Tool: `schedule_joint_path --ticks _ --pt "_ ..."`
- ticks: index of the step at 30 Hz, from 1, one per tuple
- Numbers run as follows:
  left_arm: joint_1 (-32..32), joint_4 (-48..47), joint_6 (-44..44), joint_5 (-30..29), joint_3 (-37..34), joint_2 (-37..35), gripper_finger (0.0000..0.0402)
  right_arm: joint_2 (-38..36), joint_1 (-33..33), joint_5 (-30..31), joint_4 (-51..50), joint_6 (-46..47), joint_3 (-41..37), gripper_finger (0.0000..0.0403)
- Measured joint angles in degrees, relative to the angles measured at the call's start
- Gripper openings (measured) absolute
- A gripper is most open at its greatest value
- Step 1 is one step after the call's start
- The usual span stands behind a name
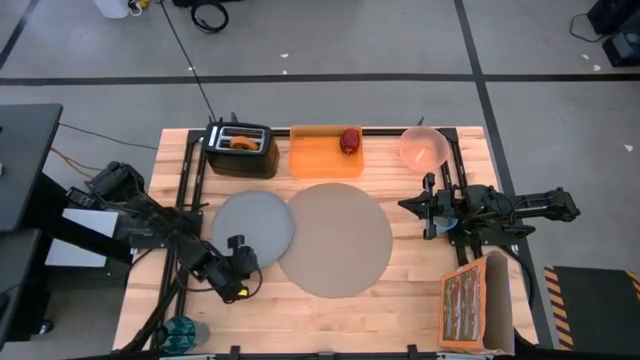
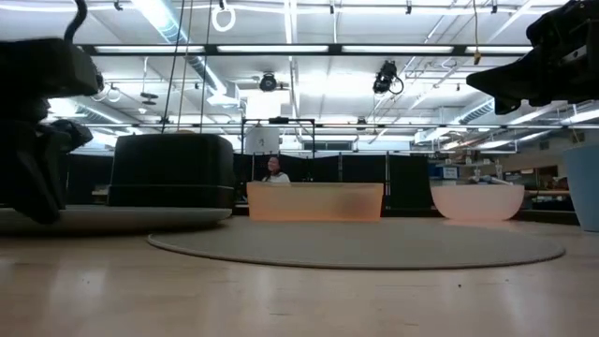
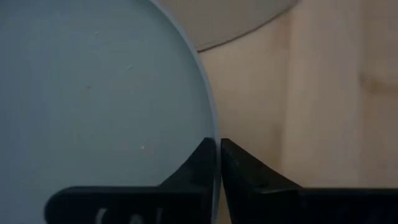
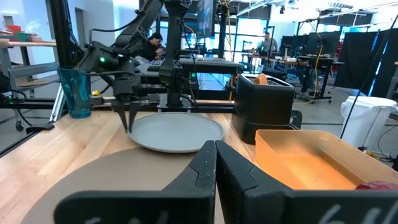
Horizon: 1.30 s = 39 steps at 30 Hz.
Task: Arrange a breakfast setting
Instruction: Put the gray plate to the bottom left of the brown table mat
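One smooth round grey plate [image 1: 252, 222] is sitting in the left gripper's [image 1: 238, 268] pinch beside one large round grey-brown placemat [image 1: 336, 238], the right gripper [image 1: 430, 205] pressed together.

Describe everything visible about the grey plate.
The plate is round, smooth, matte grey, shallow, with a thin raised rim, and empty. It lies flat on the wooden table, left of the placemat and in front of the toaster; its right edge meets or slightly overlaps the placemat. The left end effector is closed on its near rim.
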Motion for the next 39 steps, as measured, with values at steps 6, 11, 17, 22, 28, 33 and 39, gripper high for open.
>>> schedule_joint_path --ticks 6,11,17,22,28,33,39 --pt "-0.02 -8.36 1.29 -0.21 5.24 0.00 0.0023 0.00 0.00 0.00 0.02 0.02 0.00 0.0010" --pt "-0.02 -17.08 1.58 -0.42 9.93 0.02 0.0014 0.00 0.00 -0.01 0.02 0.02 -0.01 0.0010" --pt "-0.06 -22.43 7.56 -1.39 16.41 0.02 0.0014 0.00 0.00 0.00 0.02 0.00 0.00 0.0010" --pt "-0.61 -24.21 14.76 -4.24 21.54 0.02 0.0014 0.00 0.00 -0.01 0.01 0.02 -0.01 0.0010" --pt "-1.05 -23.02 24.13 -7.41 26.24 0.00 0.0013 0.00 0.00 -0.02 0.02 0.02 0.00 0.0010" --pt "-1.94 -13.29 31.36 -7.42 25.34 0.00 0.0013 0.00 0.01 0.00 0.00 0.02 -0.01 0.0010" --pt "-4.35 -5.73 34.57 -7.39 22.56 0.02 0.0013 0.00 0.00 0.00 0.00 0.02 0.00 0.0010"
